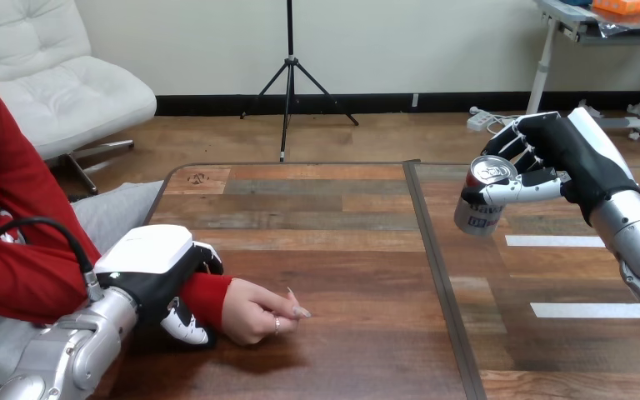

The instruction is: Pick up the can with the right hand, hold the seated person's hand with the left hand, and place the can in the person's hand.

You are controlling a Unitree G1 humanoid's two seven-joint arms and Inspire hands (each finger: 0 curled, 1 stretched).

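Note:
My right hand [560, 150] is raised above the table's right half, its fingers and thumb curled round a silver can [483, 197] that stands upright in the grasp, clear of the tabletop. At the lower left my left hand [160, 268] wraps over the person's red-sleeved wrist [207, 297], fingers above and thumb below. The person's hand [258, 313] rests on the table just right of my left hand, loosely curled with the fingers turned down. A wide stretch of table separates the can from the person's hand.
The wooden table [333, 225] has a dark seam [433, 267] running front to back through its middle. White tape strips [554, 241] lie on the right half under my right arm. The person sits at the left edge.

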